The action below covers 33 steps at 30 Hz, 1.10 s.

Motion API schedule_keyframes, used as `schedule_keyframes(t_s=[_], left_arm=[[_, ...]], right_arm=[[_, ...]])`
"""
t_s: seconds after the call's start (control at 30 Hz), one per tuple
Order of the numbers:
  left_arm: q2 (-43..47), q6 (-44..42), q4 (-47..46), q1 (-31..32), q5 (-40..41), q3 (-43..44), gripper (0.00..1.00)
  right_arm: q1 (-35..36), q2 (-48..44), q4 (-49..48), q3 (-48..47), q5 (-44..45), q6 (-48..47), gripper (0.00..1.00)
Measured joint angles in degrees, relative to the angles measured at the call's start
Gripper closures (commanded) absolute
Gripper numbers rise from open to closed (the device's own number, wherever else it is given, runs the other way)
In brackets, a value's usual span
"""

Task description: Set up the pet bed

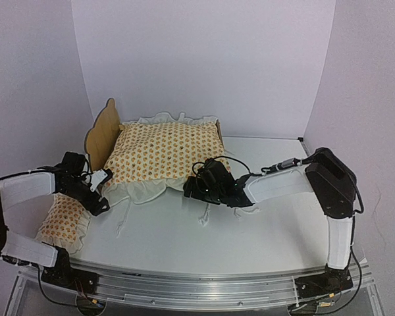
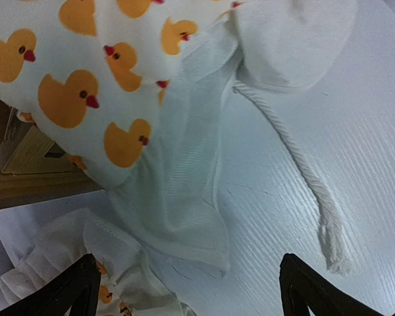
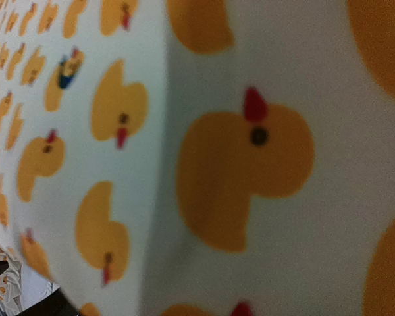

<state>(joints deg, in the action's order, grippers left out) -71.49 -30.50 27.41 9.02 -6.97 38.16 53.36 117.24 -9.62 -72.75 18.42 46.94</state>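
You have a left arm [image 1: 26, 187] and a right arm [image 1: 283, 184], so two arms. There is one table [image 1: 263, 224], one pillow, one cushion and one pet bed.

Nearest you, the small duck pillow [image 1: 62, 220] lies at the table's left edge, close to the near-left corner. Part of it is under your left arm.

Just past it, your left end effector [image 2: 187, 263] hangs by the cushion's near-left corner. Its fingers are wide apart with nothing between them. One white cord [image 2: 289, 148] lies on the table there.

Your right end effector [image 1: 192, 187] is at the cushion's near edge. Duck cloth fills its camera, so you cannot tell if its fingers are apart or together.

The big duck cushion [image 1: 161, 155] lies on the pet bed [image 1: 100, 143], toward the far-left corner. It hides most of the bed. Only the wooden headboard [image 1: 108, 122] and a bit of rail [image 1: 218, 126] show.
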Motion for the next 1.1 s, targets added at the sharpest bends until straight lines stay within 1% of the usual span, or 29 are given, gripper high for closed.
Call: schedule_keyframes(t_s=[0.07,0.13,0.2,0.23,0.27,0.33,0.4,0.43,0.47,0.63,0.77,0.93,1.03,1.1], left_arm=[[-3.7,0.9,-1.5,-1.0,0.5,0.9,0.07],[-6.4,1.6,-2.6,-1.3,0.5,1.8,0.15],[-7.5,2.2,-3.6,-1.4,-0.7,2.0,0.26],[-7.6,2.2,-3.8,-1.4,-1.6,2.0,0.33],[-7.7,2.1,-4.1,-1.4,-2.6,2.0,0.43],[-7.8,2.5,-4.6,-1.4,-4.9,2.0,0.62],[-8.4,2.5,-5.0,-1.4,-7.5,2.4,0.89],[-8.9,2.4,-4.9,-1.4,-8.9,2.8,0.96],[-9.3,2.2,-5.0,-1.4,-9.8,3.2,1.00],[-9.6,1.6,-4.0,-1.6,-11.4,5.5,1.00],[-9.6,-0.1,0.1,-3.5,-11.3,10.3,1.00],[-6.8,-5.5,4.0,-5.3,-9.6,15.5,1.00],[-5.6,-8.8,5.3,-5.9,-8.4,16.1,1.00],[-5.5,-10.8,5.7,-6.5,-7.3,16.0,1.00]], right_arm=[[-0.4,1.2,-1.1,0.0,-0.6,0.2,0.23],[-1.0,1.4,-2.3,0.0,-0.9,0.1,0.31],[-1.6,1.4,-4.3,0.0,-1.3,-0.3,0.43],[-1.8,1.4,-5.2,0.0,-1.6,-0.3,0.50],[-2.0,1.4,-6.1,0.0,-2.0,-0.2,0.61],[-2.3,1.4,-7.2,0.1,-2.8,-0.2,0.76],[-2.5,1.5,-8.4,0.2,-3.4,0.1,0.92],[-2.6,1.5,-9.1,0.3,-3.5,0.6,0.97],[-2.6,1.5,-9.6,0.4,-3.8,0.6,1.00],[-3.4,1.2,-11.1,1.8,-5.5,-0.6,1.00],[-5.5,-1.8,-9.2,3.9,-10.7,-3.1,1.00],[-10.0,-8.1,0.8,1.8,-23.2,-8.0,1.00],[-11.4,-9.6,5.9,-1.7,-29.5,-11.1,1.00],[-11.8,-9.7,8.3,-2.9,-32.2,-12.3,1.00]])
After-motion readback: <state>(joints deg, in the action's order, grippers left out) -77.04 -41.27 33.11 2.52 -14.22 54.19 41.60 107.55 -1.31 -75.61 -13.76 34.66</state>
